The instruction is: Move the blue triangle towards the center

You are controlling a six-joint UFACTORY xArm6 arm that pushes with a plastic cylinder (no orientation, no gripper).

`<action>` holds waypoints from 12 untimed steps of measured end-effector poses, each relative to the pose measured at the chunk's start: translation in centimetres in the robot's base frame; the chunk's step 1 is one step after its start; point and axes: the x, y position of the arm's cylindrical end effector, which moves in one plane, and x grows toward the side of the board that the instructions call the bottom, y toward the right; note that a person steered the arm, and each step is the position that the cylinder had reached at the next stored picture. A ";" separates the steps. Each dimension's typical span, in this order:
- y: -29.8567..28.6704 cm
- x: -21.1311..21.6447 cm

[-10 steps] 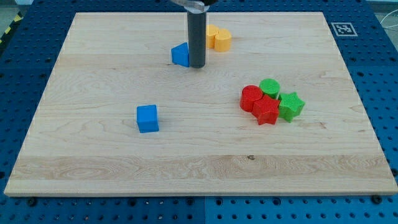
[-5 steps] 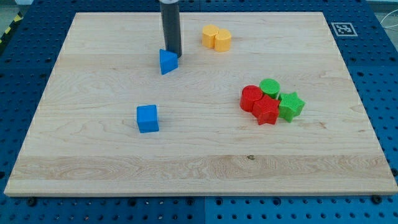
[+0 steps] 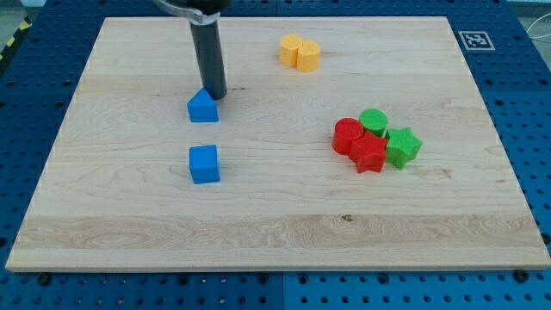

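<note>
The blue triangle [image 3: 202,107] lies on the wooden board [image 3: 275,224], left of the middle and toward the view's top. My tip [image 3: 214,95] stands just above and right of it, touching or nearly touching its upper right side. A blue cube [image 3: 205,164] sits a short way below the triangle.
Two yellow blocks [image 3: 300,52] sit together near the view's top. A cluster at the right holds a red cylinder [image 3: 348,134], a red star [image 3: 368,153], a green cylinder [image 3: 374,121] and a green star [image 3: 402,145]. A fiducial marker [image 3: 473,40] is at the board's top right corner.
My tip has moved left and down the view, pushing the blue triangle left and down, away from the yellow blocks and closer to the blue cube.
</note>
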 end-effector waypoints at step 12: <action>7.3 7.6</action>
